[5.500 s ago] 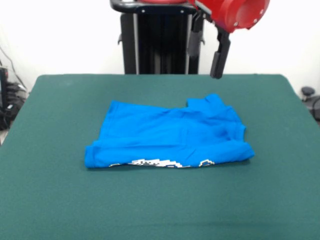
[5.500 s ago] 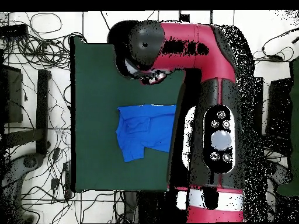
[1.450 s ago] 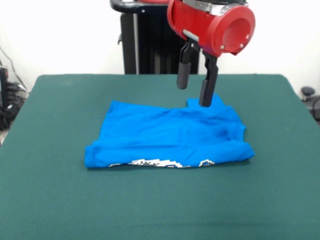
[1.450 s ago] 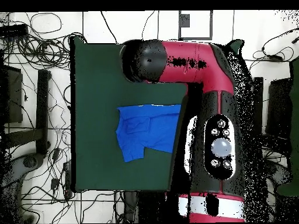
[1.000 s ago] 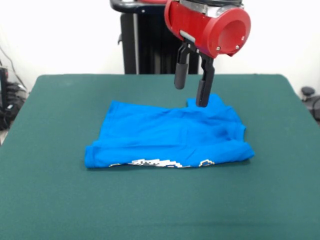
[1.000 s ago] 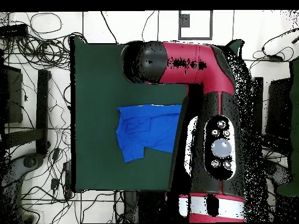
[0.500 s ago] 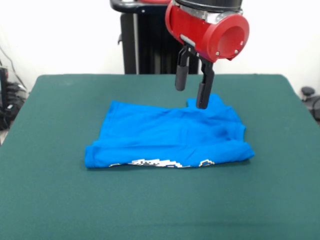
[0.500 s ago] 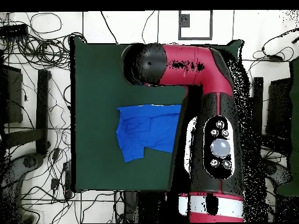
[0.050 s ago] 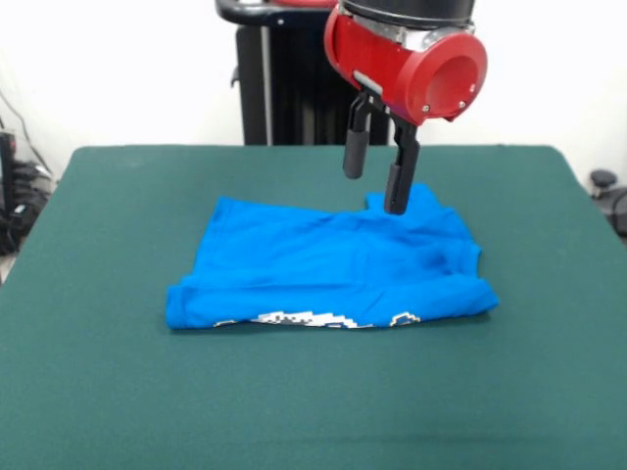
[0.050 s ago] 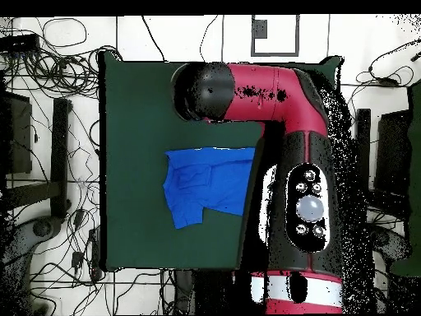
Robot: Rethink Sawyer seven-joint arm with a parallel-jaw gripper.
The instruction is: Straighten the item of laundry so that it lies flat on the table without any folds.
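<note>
Bright blue T-shirt point(image 9: 328, 269) lies folded double at mid green felt bench point(image 9: 118, 392), graphic edge showing near. Black gripper point(image 9: 375, 180), fingers apart, hovers over far right corner. Unfolding not yet done.

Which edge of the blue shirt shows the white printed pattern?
The T-shirt's edge nearest the camera in the front view: a white pixel pattern peeks out beneath it. The other edges look plain blue.

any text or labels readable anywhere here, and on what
None can be read.
Shirt: a strip of white, black and yellow pixel print shows along its near folded edge; any lettering is too small and folded under to read.
Arm: round buttons, no legible marks.
</note>
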